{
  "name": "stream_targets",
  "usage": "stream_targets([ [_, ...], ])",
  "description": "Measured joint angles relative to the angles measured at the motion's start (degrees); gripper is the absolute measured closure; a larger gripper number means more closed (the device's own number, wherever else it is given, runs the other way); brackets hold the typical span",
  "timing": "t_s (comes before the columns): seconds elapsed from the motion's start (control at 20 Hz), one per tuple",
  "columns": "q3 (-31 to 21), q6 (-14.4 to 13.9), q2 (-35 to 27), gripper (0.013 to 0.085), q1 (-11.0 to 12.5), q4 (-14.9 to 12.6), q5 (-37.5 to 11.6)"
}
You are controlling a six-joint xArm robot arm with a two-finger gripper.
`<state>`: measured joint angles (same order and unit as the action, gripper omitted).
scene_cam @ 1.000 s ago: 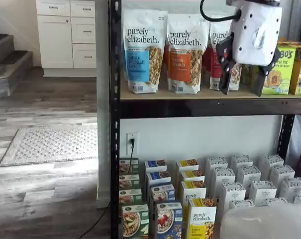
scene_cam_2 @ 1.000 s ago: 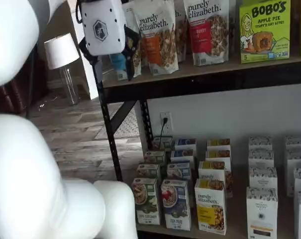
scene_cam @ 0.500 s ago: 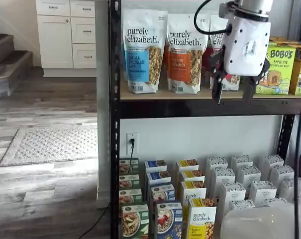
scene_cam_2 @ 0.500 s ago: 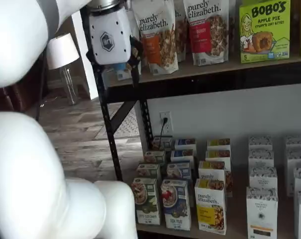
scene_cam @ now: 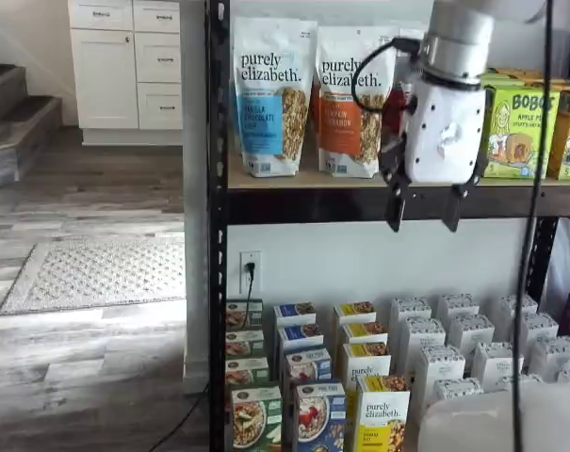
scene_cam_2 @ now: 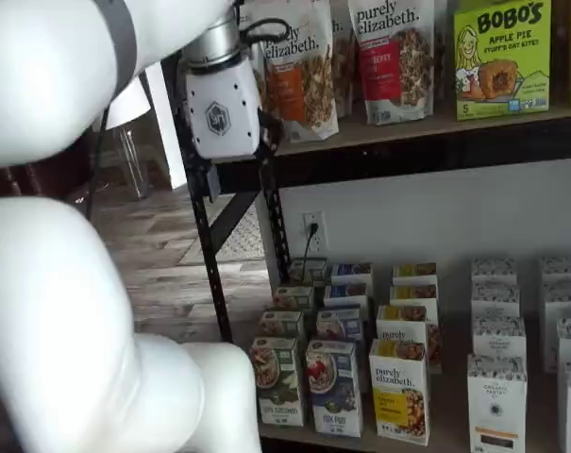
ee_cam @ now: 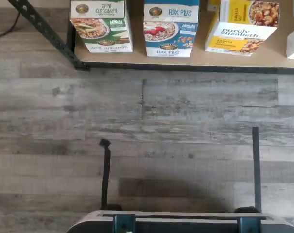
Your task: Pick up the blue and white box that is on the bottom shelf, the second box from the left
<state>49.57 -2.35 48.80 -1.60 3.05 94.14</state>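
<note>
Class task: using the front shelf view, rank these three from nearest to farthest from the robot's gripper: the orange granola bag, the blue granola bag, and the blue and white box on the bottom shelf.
Measured from the gripper, jaws open:
1. Orange granola bag: upper shelf, just to the gripper's left in the picture.
2. Blue granola bag: upper shelf, farther toward the rack's post.
3. Blue and white box: front row of the bottom shelf, well below.

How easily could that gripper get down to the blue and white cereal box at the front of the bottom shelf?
Probably yes. The gripper hangs open at upper-shelf height, with open air below it. The blue and white box stands in the front row, nothing before it, though the green carton and yellow carton flank it closely.
</note>
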Motion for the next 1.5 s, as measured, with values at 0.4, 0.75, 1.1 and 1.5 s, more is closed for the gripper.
stream_targets([
  [0.4,-8.17,-1.21,-1.45,0.013,-1.57,-0.5,-9.68],
  [0.75,-12.73,-2.17,-4.72,0.013,-2.73,-0.81,-16.97],
  [1.1,-16.83,-2.78,-8.84,0.013,-3.87,-0.2,-26.1],
  [1.5,-19.63,-2.88,-14.74,0.013,-4.91,0.86,-34.8],
])
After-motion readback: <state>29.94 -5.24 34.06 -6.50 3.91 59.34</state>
